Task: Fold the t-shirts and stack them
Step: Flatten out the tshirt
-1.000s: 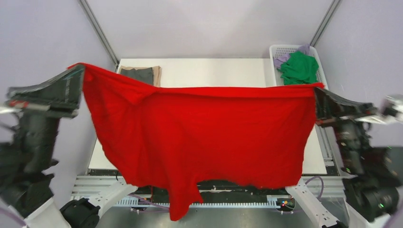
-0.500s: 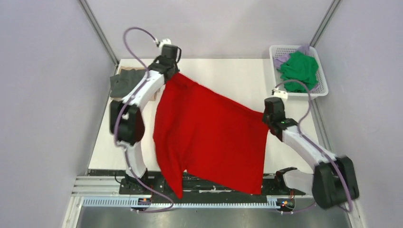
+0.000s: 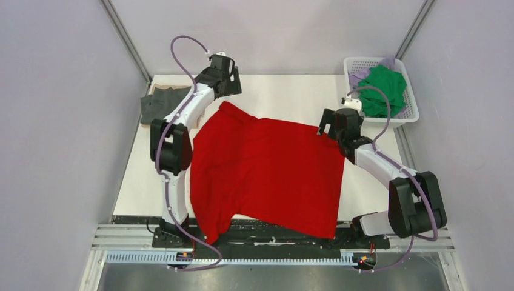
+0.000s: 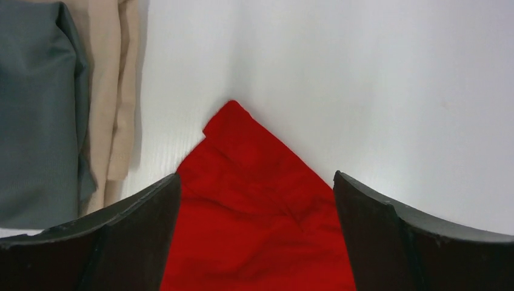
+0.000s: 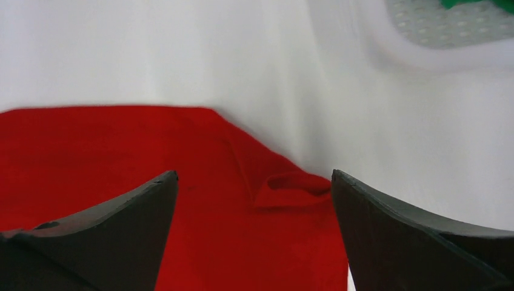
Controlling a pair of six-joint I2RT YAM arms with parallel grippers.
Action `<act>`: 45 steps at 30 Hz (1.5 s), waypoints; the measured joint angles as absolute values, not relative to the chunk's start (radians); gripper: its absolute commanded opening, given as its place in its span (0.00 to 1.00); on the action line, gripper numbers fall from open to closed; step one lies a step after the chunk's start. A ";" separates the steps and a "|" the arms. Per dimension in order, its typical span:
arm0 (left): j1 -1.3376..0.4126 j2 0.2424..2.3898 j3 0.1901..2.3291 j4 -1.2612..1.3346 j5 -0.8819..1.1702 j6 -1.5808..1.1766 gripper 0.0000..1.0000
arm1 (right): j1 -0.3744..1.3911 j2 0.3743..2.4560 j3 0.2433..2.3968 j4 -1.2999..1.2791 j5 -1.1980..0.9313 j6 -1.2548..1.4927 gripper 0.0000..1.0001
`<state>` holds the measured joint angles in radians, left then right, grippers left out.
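A bright red t-shirt (image 3: 267, 170) lies spread flat on the white table (image 3: 285, 91), its near hem and one sleeve hanging over the front edge. My left gripper (image 3: 229, 85) hovers open above the shirt's far left corner (image 4: 254, 200), which shows free between the black fingers (image 4: 121, 236). My right gripper (image 3: 332, 124) stands open over the far right corner (image 5: 212, 200), where a small fold of cloth curls up. A folded dark grey t-shirt (image 3: 154, 103) on a tan one (image 4: 115, 91) sits at the far left. Green (image 3: 382, 85) and lilac (image 3: 362, 76) shirts fill the basket.
The white lattice basket (image 3: 413, 109) stands at the far right corner of the table, its rim (image 5: 436, 36) just beyond my right fingers. Metal frame posts rise at both back corners. A rail runs along the table's front edge (image 3: 273, 257).
Both grippers swung the red shirt down from held-up to flat on the table, then opened and let go of its corners. The shirt now rests on the table.
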<state>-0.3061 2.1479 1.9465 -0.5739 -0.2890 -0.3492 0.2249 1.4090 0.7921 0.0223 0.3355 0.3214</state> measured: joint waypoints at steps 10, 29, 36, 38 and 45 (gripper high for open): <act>-0.306 1.997 1.600 -0.464 -0.038 -0.483 1.00 | 0.225 1.369 0.646 0.114 0.063 0.324 0.98; -0.307 2.168 1.644 -0.393 0.091 -0.567 1.00 | 0.225 1.654 0.754 0.195 0.171 0.368 0.98; -0.307 2.215 1.712 -0.378 0.099 -0.568 1.00 | 0.225 1.695 0.860 0.228 0.264 0.360 0.98; -0.307 2.224 1.721 -0.371 0.104 -0.569 1.00 | 0.225 1.661 0.854 0.231 0.268 0.349 0.98; -0.305 2.274 1.795 -0.364 0.112 -0.569 1.00 | 0.227 1.447 0.680 0.251 0.198 0.349 0.98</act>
